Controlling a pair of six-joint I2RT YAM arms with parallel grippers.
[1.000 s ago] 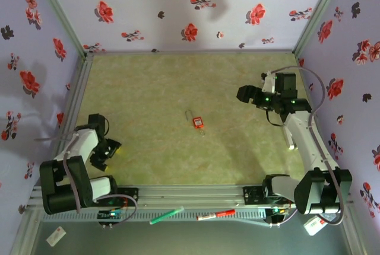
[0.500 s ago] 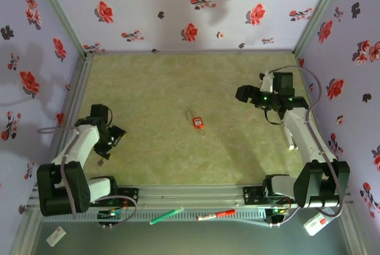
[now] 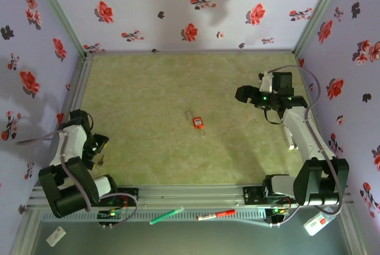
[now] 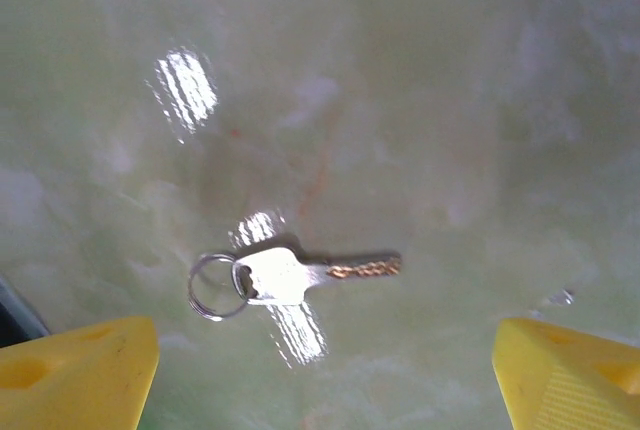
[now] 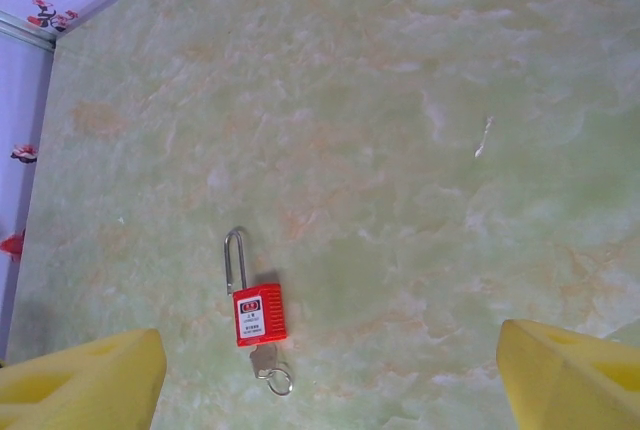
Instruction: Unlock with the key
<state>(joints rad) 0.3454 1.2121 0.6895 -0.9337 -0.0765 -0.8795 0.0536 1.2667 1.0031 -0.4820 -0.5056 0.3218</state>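
A red padlock [image 3: 198, 122] with a long steel shackle lies flat in the middle of the green floor. In the right wrist view the padlock [image 5: 259, 315] has a key [image 5: 265, 358] with a ring stuck in its bottom end. A second silver key [image 4: 300, 275] on a ring lies loose on the floor under my left gripper [image 4: 325, 375], whose yellow fingers [image 4: 80, 375] stand wide apart on either side of it, not touching. My left gripper [image 3: 98, 147] sits by the left wall. My right gripper [image 3: 243, 95] hovers open, to the right of and beyond the padlock.
Flowered walls close in the floor on three sides. A metal rail [image 3: 190, 194] runs along the near edge, with a green pen [image 3: 166, 215] and a red pen [image 3: 216, 214] lying in front of it. A white tag [image 3: 56, 236] lies at the bottom left.
My left arm has swung left, closer to the wall, and its jaws have opened a little wider. The right arm has barely shifted. The padlock has not moved.
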